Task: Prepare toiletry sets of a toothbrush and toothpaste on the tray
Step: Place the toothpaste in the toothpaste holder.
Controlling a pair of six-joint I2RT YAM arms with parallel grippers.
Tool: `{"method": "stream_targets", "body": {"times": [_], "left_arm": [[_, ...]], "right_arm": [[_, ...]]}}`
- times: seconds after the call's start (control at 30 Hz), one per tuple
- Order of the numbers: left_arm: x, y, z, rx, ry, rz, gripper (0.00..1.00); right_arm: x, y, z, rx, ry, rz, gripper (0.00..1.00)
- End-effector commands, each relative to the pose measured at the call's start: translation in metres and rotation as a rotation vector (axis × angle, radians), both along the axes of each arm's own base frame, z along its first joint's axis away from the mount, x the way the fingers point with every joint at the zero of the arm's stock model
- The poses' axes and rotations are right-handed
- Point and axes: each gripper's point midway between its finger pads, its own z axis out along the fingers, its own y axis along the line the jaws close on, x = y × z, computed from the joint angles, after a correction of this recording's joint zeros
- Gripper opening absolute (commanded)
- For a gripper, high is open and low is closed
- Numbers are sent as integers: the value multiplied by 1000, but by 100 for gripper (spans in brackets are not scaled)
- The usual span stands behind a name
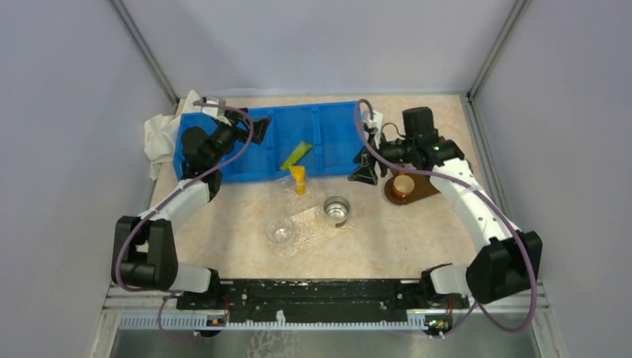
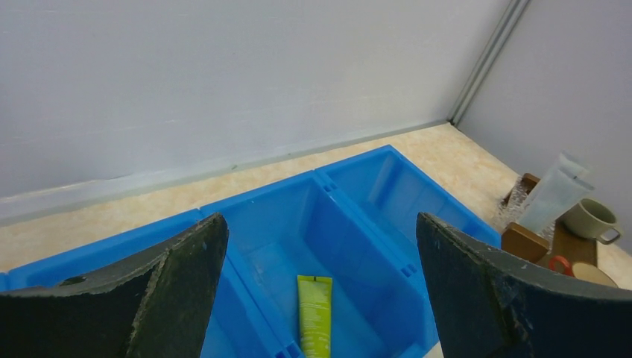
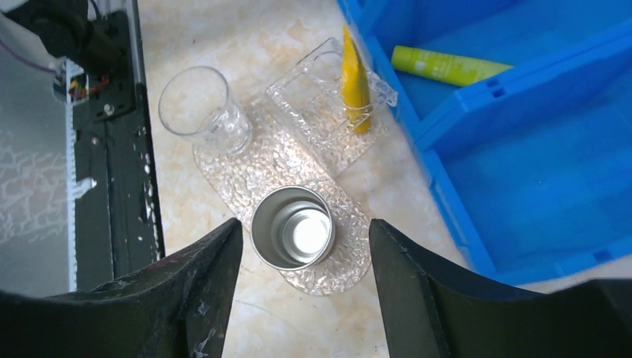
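Right wrist view: yellow toothpaste (image 3: 355,86) stands on clear tray (image 3: 298,104) beside blue bin (image 3: 522,171); green toothpaste (image 3: 447,66) inside bin. Nearby: glass cup (image 3: 197,108), metal cup (image 3: 292,227). Left gripper (image 2: 320,253) gapes wide, right gripper (image 3: 305,231) is part open, both empty.

My fingers (image 3: 186,298) are matt black, flecked with pale scuffs. Along the far edge of the mottled beige tabletop (image 1: 417,239) the bin (image 1: 328,138) is bright blue, and the toothpaste tube (image 1: 296,155) in it is lime green. The other toothpaste (image 3: 355,82) is yellow, the tray (image 3: 279,160) clear and pebbled, the metal cup (image 3: 292,227) silvery.
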Motion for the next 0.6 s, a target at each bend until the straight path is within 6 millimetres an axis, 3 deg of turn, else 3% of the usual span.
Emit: {"method": "stream_targets", "body": {"times": [0.0,0.3,0.57], "left_arm": [[-2,-10,28,-70,-67,-81,99],[8,-5,40,-94,-44,-39,99],[40,44,20,-49,96,251,89]], "right_arm": [[2,-8,52,201,-139,7,63],[2,-14,57,199,-186,-51,63],[3,-8,57,179,-224,-91,64]]}}
